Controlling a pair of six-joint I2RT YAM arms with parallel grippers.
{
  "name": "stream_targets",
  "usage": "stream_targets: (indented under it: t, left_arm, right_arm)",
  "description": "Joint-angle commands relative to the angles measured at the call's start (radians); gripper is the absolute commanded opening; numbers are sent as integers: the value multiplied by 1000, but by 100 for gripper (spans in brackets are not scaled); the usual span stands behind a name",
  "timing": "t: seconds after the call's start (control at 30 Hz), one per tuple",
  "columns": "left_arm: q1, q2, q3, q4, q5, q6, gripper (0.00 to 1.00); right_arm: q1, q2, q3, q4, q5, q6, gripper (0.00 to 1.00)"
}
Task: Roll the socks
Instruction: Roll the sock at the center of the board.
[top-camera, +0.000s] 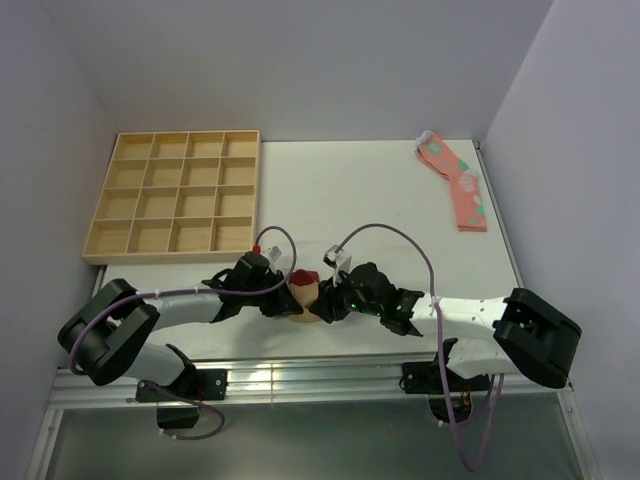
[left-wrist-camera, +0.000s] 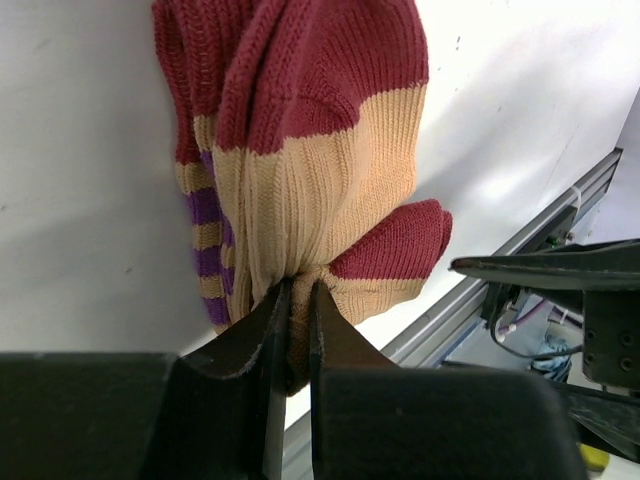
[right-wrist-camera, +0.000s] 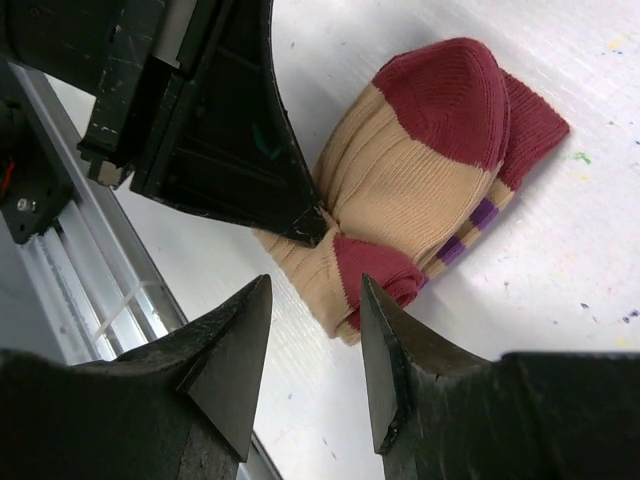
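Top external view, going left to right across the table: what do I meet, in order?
Light wooden compartment tray → left claw → short tan knit sock with dark red toe and heel, pinched by that claw → right claw, open → salmon-pink spotted socks.

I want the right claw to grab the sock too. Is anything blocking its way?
No. Nothing visible sits between the open right gripper and the sock, which lies straight ahead of it. The left gripper is shut on the sock's near edge, just off to one side, so room is tight.
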Motion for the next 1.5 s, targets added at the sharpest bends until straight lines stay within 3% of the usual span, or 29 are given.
stream_targets:
  t: [0.0, 0.2, 0.97, 1.47]
  left_arm:
    - [19, 13, -42, -234, 2, 75, 0]
    - [54, -4, -30, -278, 40, 104, 0]
    - [111, 28, -19, -229, 125, 86, 0]
    - [206, 56, 67, -342, 161, 132, 0]
  right_arm:
    - [30, 33, 13, 117, 64, -33, 48]
    - [80, 79, 6, 190, 102, -29, 48]
    - [190, 297, 55, 180, 196, -58, 53]
    - [268, 353, 35, 186, 288, -39, 54]
